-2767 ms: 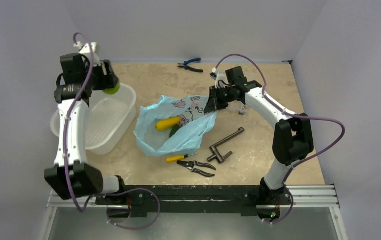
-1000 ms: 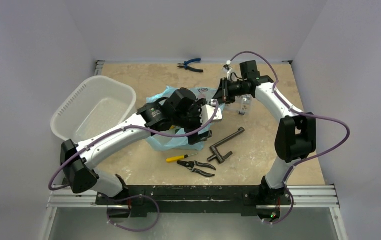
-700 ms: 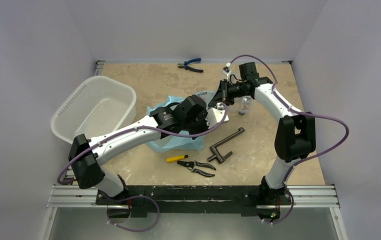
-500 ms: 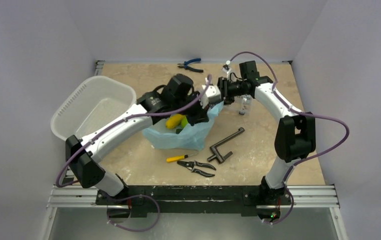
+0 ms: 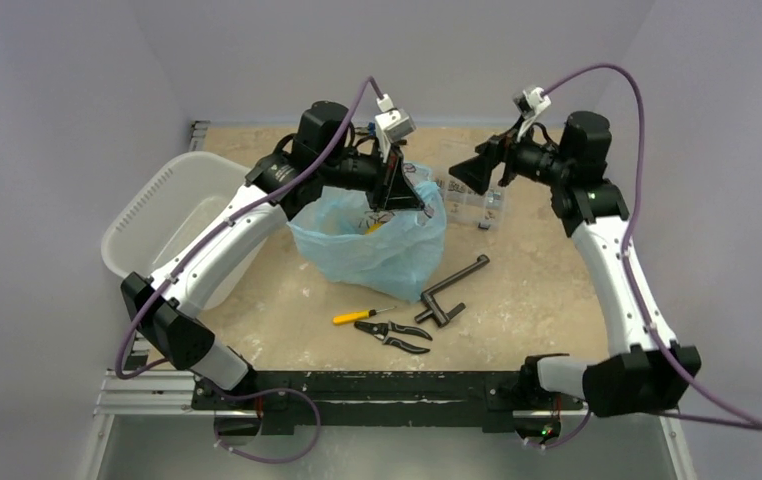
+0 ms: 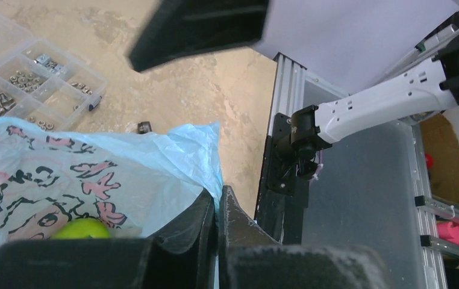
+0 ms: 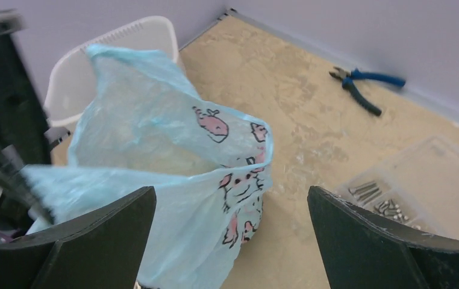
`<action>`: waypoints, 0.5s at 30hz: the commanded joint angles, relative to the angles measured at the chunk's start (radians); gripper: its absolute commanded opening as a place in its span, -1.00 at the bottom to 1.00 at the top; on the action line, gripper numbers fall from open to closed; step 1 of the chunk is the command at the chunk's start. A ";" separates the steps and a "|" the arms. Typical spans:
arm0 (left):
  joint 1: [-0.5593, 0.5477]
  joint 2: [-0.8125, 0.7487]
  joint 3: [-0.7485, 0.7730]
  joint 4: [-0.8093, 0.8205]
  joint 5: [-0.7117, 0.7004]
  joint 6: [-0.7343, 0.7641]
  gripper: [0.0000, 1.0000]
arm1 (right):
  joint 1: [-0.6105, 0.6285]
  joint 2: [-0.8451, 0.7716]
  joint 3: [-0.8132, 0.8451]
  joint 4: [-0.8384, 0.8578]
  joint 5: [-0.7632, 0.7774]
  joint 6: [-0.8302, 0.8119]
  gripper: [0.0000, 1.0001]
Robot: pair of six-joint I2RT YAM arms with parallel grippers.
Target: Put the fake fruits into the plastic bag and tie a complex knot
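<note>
The light-blue plastic bag (image 5: pixel 367 250) with pink print stands upright at the table's middle, its mouth pulled up. My left gripper (image 5: pixel 412 203) is shut on the bag's rim; in the left wrist view the film is pinched between the closed jaws (image 6: pixel 218 200). Inside the bag lies a bright green fruit (image 6: pixel 82 229), and a bit of yellow fruit (image 5: pixel 375 226) shows from above. My right gripper (image 5: pixel 465 172) hangs open to the right of the bag, holding nothing. In its own view the right gripper (image 7: pixel 230 191) faces the bag (image 7: pixel 173 162). No knot is in view.
A white perforated tub (image 5: pixel 172 235) stands at the left. A clear compartment box (image 5: pixel 472 205) lies right of the bag. Blue pliers (image 5: pixel 382 130) lie at the back edge. A dark metal crank (image 5: pixel 452 290), a yellow screwdriver (image 5: pixel 357 316) and black pliers (image 5: pixel 397 335) lie in front.
My left gripper shut on the bag's rim and lifted it up and back, standing the bag upright. My right gripper let go of the bag, opened wide and drew away up and right.
</note>
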 commanded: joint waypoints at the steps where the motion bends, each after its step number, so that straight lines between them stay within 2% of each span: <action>1: 0.012 0.009 0.070 0.061 0.038 -0.092 -1.00 | 0.016 -0.173 -0.129 0.141 -0.033 -0.141 0.98; 4: 0.013 0.015 0.073 0.075 0.038 -0.130 -1.00 | 0.045 -0.290 -0.230 0.195 -0.083 -0.200 0.98; 7: 0.012 0.018 0.078 0.112 0.073 -0.146 -1.00 | 0.155 -0.352 -0.351 0.355 -0.008 -0.205 0.98; 10: 0.014 0.025 0.089 0.123 0.075 -0.148 -1.00 | 0.258 -0.352 -0.401 0.461 0.049 -0.225 0.98; 15: 0.014 0.038 0.104 0.158 0.097 -0.172 -1.00 | 0.347 -0.313 -0.453 0.589 0.104 -0.258 0.98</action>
